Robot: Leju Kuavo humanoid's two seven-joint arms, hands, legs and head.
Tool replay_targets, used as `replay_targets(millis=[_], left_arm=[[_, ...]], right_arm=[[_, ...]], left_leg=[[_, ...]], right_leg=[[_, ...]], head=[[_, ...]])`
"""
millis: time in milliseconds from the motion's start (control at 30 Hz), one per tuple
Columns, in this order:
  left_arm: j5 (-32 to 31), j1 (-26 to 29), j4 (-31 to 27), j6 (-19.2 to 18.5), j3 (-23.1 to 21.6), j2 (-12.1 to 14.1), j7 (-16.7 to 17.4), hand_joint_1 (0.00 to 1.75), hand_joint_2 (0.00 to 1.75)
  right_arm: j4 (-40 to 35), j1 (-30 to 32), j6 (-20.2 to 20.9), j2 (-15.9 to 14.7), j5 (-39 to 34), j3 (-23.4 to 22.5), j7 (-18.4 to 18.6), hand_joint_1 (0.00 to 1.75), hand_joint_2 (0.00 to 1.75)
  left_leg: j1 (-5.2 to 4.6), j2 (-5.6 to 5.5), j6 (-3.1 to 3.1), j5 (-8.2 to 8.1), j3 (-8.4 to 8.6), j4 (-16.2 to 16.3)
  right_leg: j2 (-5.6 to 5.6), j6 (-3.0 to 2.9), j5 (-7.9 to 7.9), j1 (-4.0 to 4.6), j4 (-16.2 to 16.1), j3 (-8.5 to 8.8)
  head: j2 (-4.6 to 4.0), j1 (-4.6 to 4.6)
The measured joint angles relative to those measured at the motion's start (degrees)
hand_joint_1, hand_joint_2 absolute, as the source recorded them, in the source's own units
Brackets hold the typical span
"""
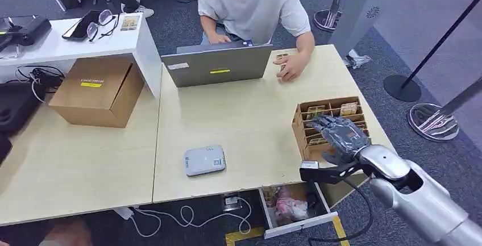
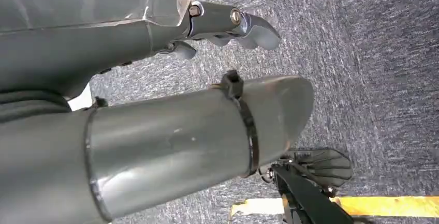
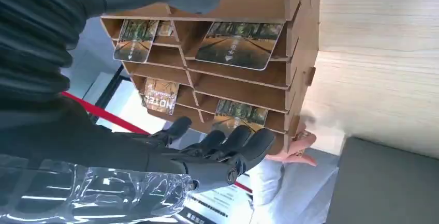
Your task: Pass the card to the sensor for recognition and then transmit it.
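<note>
The right hand (image 1: 340, 134) hovers, fingers spread and empty, over the slotted wooden card rack (image 1: 304, 122) at the desk (image 1: 250, 115) edge, where cards (image 3: 239, 44) wait; left hand (image 2: 228, 25) hangs open, empty

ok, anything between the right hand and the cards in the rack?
Nothing visible. The right hand hangs over the rack, fingers spread, holding nothing; the cards sit exposed in their open slots.

Even, bright overhead light filled the head view, leaving only soft shadows on the pale table (image 1: 239, 121). The left wrist view was dimmer, its near parts blurred. Glare washed out the right wrist view's background.
</note>
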Motion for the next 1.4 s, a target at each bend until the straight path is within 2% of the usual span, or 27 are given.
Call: replay_targets(millis=[567,1033,1067,1100,1133,1333,1400], left_arm=[[0.0,-0.5,0.0,0.3,0.0,-0.5,-0.2,0.00,0.00],[0.0,-0.6,0.0,0.3,0.2,-0.6,-0.2,0.00,0.00],[0.0,-0.6,0.0,0.3,0.2,-0.6,-0.2,0.00,0.00],[0.0,-0.6,0.0,0.3,0.2,-0.7,-0.2,0.00,0.00],[0.0,-0.6,0.0,0.4,0.3,-0.7,-0.2,0.00,0.00],[0.0,-0.6,0.0,0.4,0.4,-0.9,-0.2,0.00,0.00],[0.0,-0.6,0.0,0.4,0.4,-0.9,-0.2,0.00,0.00]], right_arm=[[1.7,-0.1,0.1,0.6,0.5,0.0,0.0,0.45,1.75],[5.1,-2.0,0.3,1.8,0.6,1.0,-1.5,0.54,1.75],[5.3,-2.2,0.3,1.8,0.6,1.1,-1.7,0.61,1.75],[5.6,-2.4,0.3,1.9,0.6,1.2,-1.8,1.12,1.75],[5.9,-2.7,0.3,2.0,0.6,1.4,-1.9,1.31,1.75],[7.4,-4.0,0.3,2.7,0.6,1.9,-2.3,1.40,1.75],[7.8,-4.2,0.3,2.8,0.6,2.0,-2.4,1.54,1.75]], left_leg=[[0.00,-0.01,0.00,0.00,-0.01,0.0],[0.00,-0.01,0.00,0.00,-0.01,0.0],[0.00,-0.01,0.00,0.00,-0.01,0.0],[0.00,-0.01,0.00,0.00,-0.01,0.0],[0.00,-0.01,0.00,0.00,-0.01,0.0],[0.00,-0.01,0.00,0.00,-0.01,0.0],[0.00,-0.01,0.00,0.00,-0.01,0.0]], right_leg=[[-0.01,0.00,0.00,0.00,0.0,0.00],[-0.01,0.00,0.00,0.00,0.0,0.00],[-0.01,0.00,0.00,0.00,0.0,0.00],[-0.01,0.00,0.00,0.00,0.0,0.00],[-0.01,0.00,0.00,0.00,0.0,0.00],[-0.01,0.00,0.00,0.00,0.0,0.00],[-0.01,0.00,0.00,0.00,0.0,0.00]], head=[[0.00,0.00],[0.00,0.00],[0.00,0.00],[0.00,0.00],[0.00,0.00],[0.00,0.00],[0.00,0.00]])
